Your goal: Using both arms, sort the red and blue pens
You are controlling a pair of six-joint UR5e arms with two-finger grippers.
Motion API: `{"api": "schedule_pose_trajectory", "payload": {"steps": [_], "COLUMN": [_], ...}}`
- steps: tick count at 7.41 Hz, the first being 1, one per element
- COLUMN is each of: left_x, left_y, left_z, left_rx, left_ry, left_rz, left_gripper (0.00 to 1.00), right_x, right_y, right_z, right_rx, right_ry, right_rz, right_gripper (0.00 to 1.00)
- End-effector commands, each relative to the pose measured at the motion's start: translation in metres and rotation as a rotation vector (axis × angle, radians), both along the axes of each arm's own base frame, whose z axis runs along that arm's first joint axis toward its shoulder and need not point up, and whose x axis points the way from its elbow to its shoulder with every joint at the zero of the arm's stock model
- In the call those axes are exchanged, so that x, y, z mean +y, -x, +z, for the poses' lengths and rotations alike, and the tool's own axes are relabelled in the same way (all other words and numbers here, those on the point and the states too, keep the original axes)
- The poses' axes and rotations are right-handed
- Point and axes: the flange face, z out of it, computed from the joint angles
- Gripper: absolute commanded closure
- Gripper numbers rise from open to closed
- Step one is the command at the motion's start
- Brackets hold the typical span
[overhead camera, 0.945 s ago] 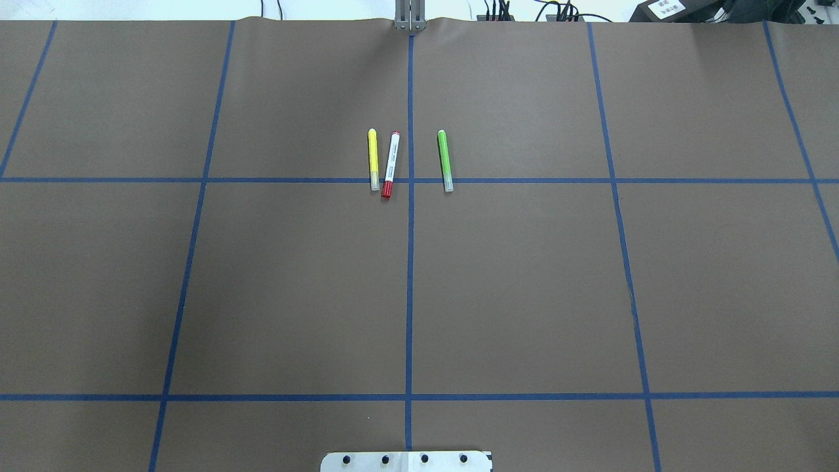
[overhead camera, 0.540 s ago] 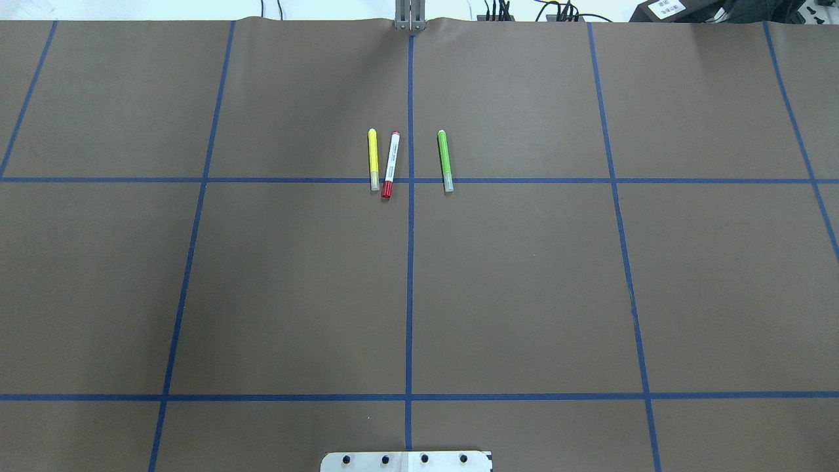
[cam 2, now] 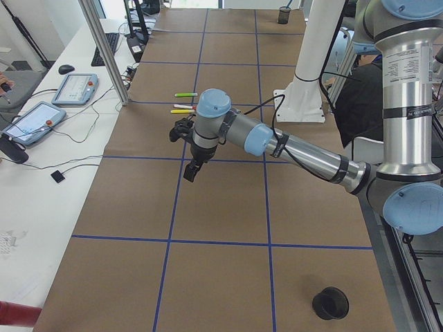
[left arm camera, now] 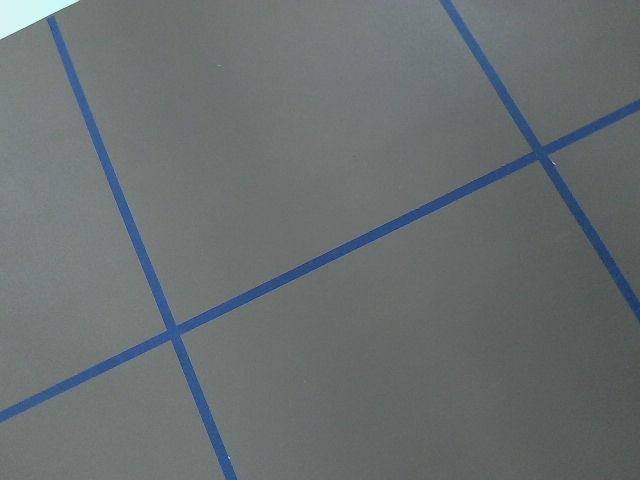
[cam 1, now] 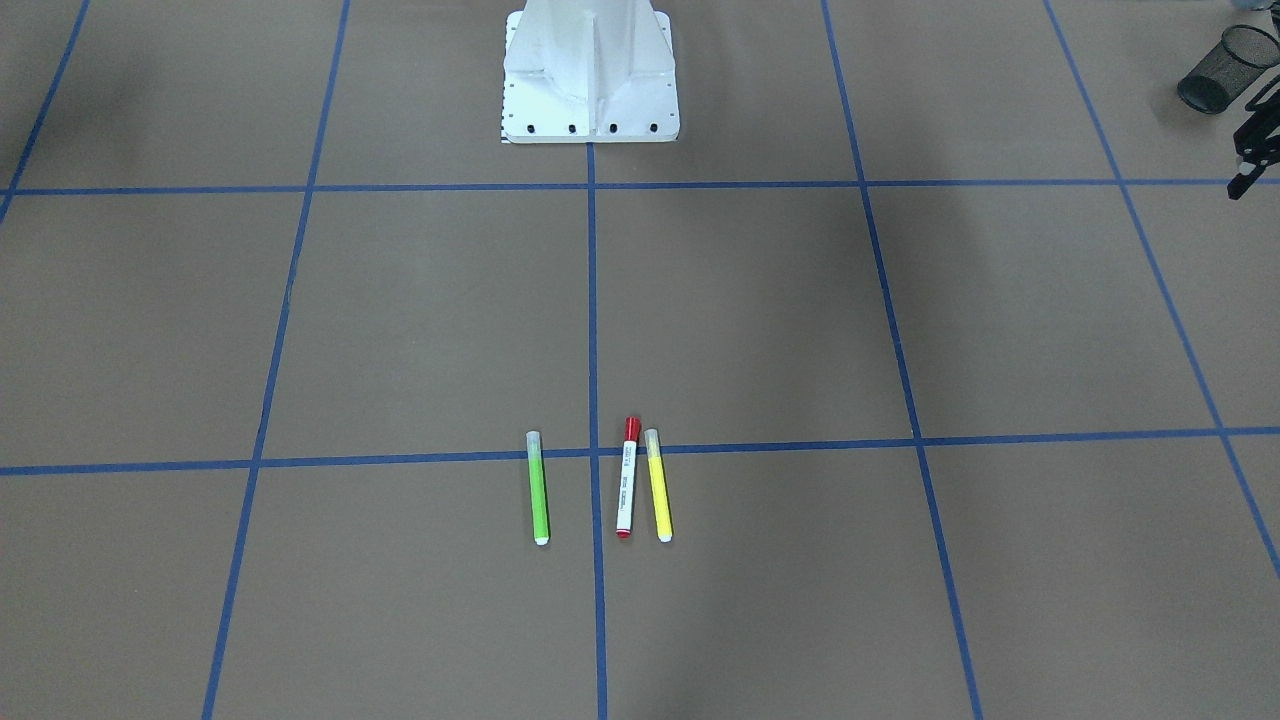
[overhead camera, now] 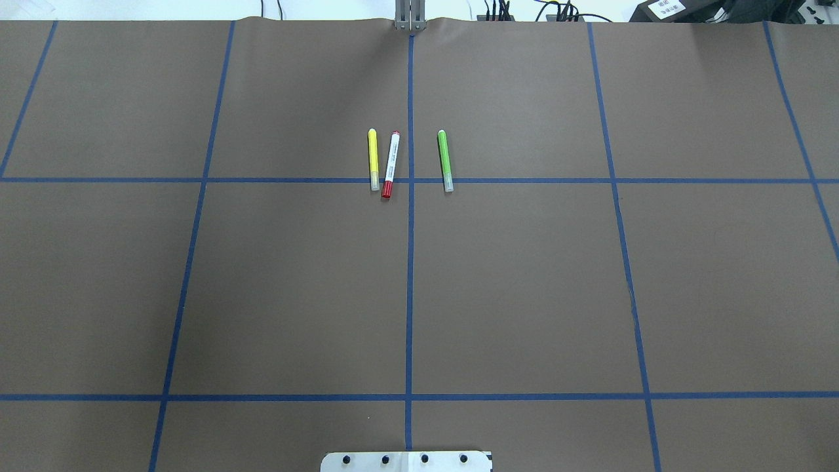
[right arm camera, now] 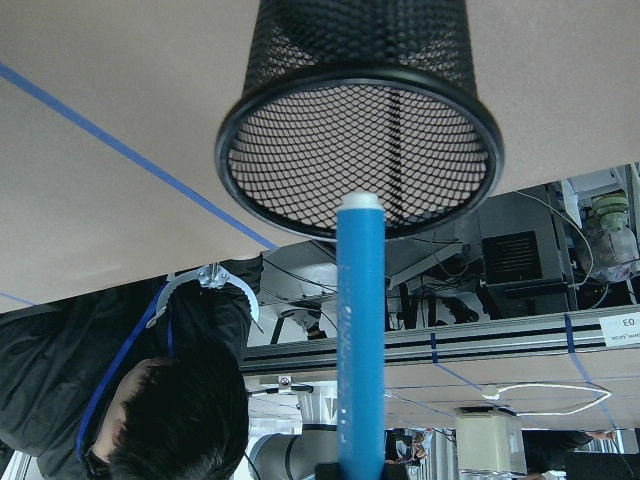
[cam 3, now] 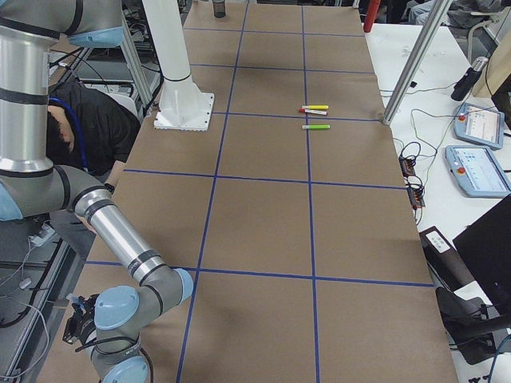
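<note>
The red pen [overhead camera: 390, 164] is seen lying flat just above the centre of the overhead view, on brown paper [overhead camera: 524, 295] ruled with blue tape lines [overhead camera: 409, 295]. It is set close beside a yellow marker [overhead camera: 373, 159] on its left, and its red cap is laid across a horizontal tape line. A green marker [overhead camera: 445, 160] is placed apart to the right, beyond the vertical centre line.

The blue pen [right arm camera: 360, 340] is shown upright in the middle of the right wrist view. It is pinched at its lower end by the right gripper [cam 3: 78, 325], and its white tip is pointed at the open mouth of a black mesh cup [right arm camera: 300, 60]. A person in black [right arm camera: 180, 400] is seen at the lower left of that view.

The left gripper [cam 2: 189, 168] is held above the paper, left of centre in the exterior left view, with its fingers pointed down. They are spread wide. A second mesh cup [cam 1: 1222, 68] is seen at the upper right of the front-facing view, and a white pedestal [cam 1: 590, 90] at its top centre.
</note>
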Motion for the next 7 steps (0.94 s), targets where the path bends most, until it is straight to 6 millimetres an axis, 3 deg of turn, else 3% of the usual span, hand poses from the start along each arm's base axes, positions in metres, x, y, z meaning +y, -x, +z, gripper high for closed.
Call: {"api": "schedule_pose_trajectory", "payload": {"steps": [1, 3, 7], "left_x": [0.002, 0.011, 0.015], "left_y": [0.003, 0.004, 0.006], "left_z": [-0.004, -0.004, -0.006], "left_rx": [0.002, 0.003, 0.003], "left_ry": [-0.007, -0.004, -0.007], "left_rz": [-0.006, -0.005, -0.006], "left_gripper": [0.0, 0.0, 0.0], "right_x": [-0.002, 0.004, 0.01], "right_y": [-0.001, 0.003, 0.007], "right_z": [0.0, 0.02, 0.026], "right_rx": [0.019, 0.04, 0.058], "right_ry": [0.013, 0.003, 0.034], "right_rz": [0.0, 0.005, 0.012], "right_gripper": [1.0, 1.0, 1.0]}}
